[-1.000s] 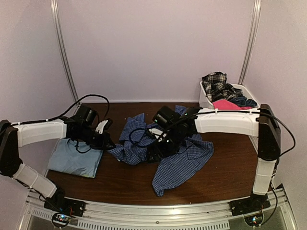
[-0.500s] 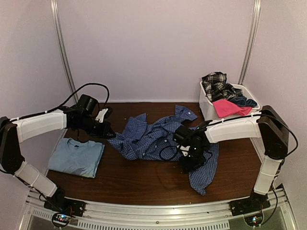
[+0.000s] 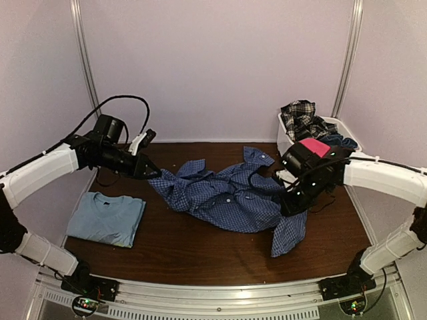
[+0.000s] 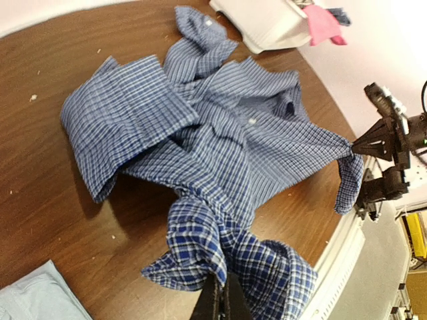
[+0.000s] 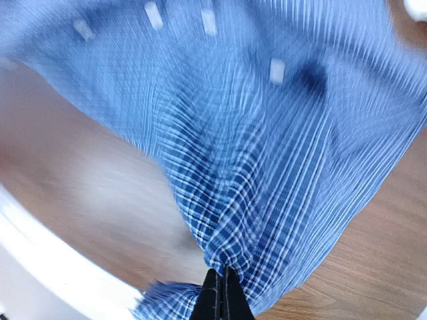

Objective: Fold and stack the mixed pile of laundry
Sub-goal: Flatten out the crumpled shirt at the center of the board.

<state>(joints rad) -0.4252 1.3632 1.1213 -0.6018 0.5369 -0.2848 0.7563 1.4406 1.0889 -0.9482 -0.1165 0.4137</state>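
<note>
Tension on: left gripper (image 3: 153, 175) clenched on one edge of blue small-check button shirt (image 3: 223, 200), right gripper (image 3: 292, 208) clamping opposite edge. Shirt stretched between them, sagging onto dark wooden table (image 3: 200, 257). Risk: right pinch looks shallow, though view blurry; pull could yank cloth free.

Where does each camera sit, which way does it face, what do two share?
Top external: above and behind the bases, facing down over the table; both arms, left claw and right claw pinching the checked shirt.
Left wrist: on the left arm, facing across the shirt toward the basket; own shut fingers below.
Right wrist: on the right arm, close on blurred shirt cloth; own fingers below.
Shared: basket, in top and left wrist.
</note>
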